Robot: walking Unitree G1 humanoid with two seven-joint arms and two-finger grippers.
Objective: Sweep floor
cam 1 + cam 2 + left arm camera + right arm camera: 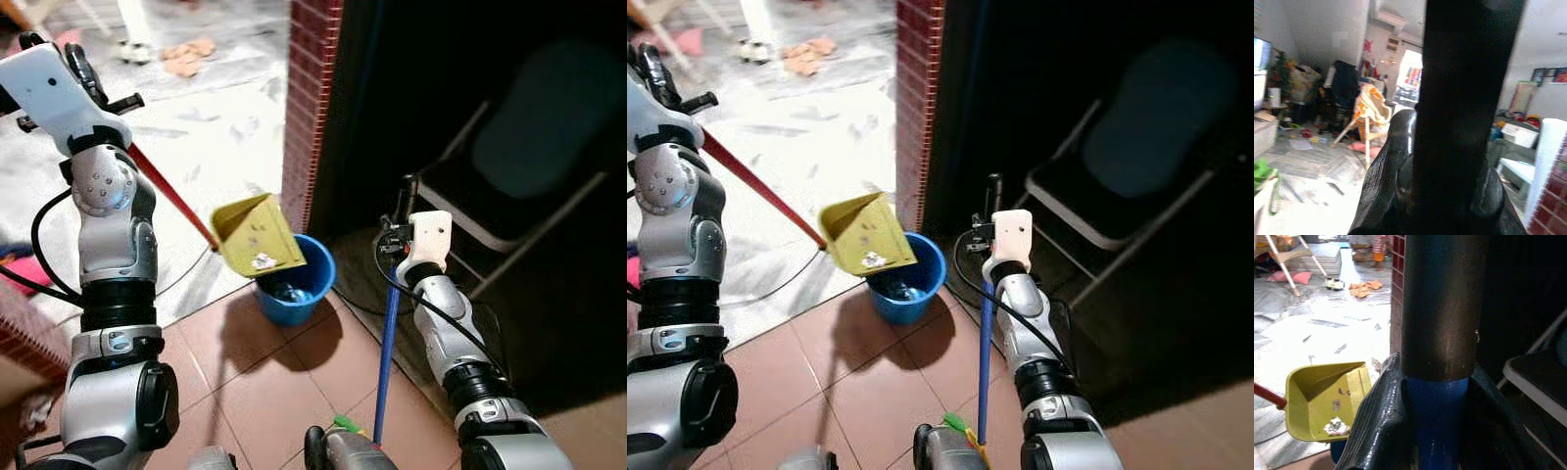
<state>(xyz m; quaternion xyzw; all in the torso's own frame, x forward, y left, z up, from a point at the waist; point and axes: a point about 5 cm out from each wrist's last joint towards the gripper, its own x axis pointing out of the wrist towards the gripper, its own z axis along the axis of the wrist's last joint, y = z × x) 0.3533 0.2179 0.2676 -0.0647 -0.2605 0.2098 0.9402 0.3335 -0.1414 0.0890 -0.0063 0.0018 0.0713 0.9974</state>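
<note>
A yellow dustpan (pixel 253 238) with a bit of white debris (pixel 1335 427) in it hangs tilted over a blue bucket (pixel 309 284) on the tiled floor. Its red handle (pixel 171 196) runs up to my raised left gripper (pixel 106 96), which is shut on it. Right of the bucket, my right gripper (pixel 396 245) is shut on the upright broom handle (pixel 387 343). That handle is blue below the grip and black above. The right wrist view shows the fingers (pixel 1378 431) wrapped around the broom handle (pixel 1437 416).
A red brick pillar (pixel 309 98) stands just behind the bucket. A dark folding chair (pixel 509 166) sits in the shade at the right. A black cable (pixel 186 269) lies on the pale floor beyond, with scattered scraps (pixel 186 57) and a small toy (pixel 1334 283).
</note>
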